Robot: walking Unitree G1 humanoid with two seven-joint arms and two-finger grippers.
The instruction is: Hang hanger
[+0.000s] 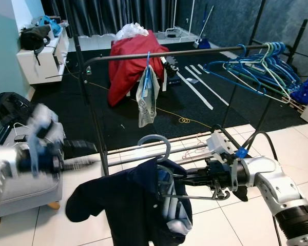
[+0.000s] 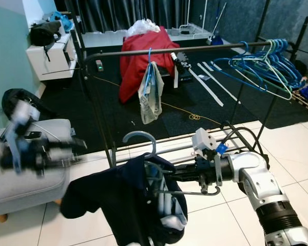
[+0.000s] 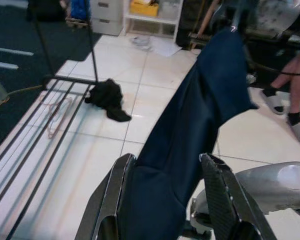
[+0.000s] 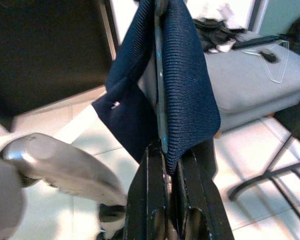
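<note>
A grey-blue hanger (image 1: pixel 156 142) carries a dark navy garment (image 1: pixel 128 205) and hangs low in front of the black clothes rack, below its top rail (image 1: pixel 195 53). My right gripper (image 1: pixel 169 180) reaches in from the right and is shut on the hanger's lower part, cloth draped over it. In the right wrist view the fingers (image 4: pixel 152 200) pinch the hanger edge and navy fabric (image 4: pixel 185 85). My left gripper (image 1: pixel 90 152) is blurred at the left, open, pointing toward the garment; navy cloth (image 3: pixel 190 130) shows between its fingers (image 3: pixel 112 195).
Several blue hangers (image 1: pixel 262 64) bunch at the rail's right end. A pale cloth (image 1: pixel 146 95) hangs mid-rail. Behind stands a red-covered chair (image 1: pixel 131 61). A grey padded box (image 1: pixel 25 189) sits at my left. A person's legs (image 3: pixel 290 100) stand nearby; black cloth (image 3: pixel 107 97) lies on the tiles.
</note>
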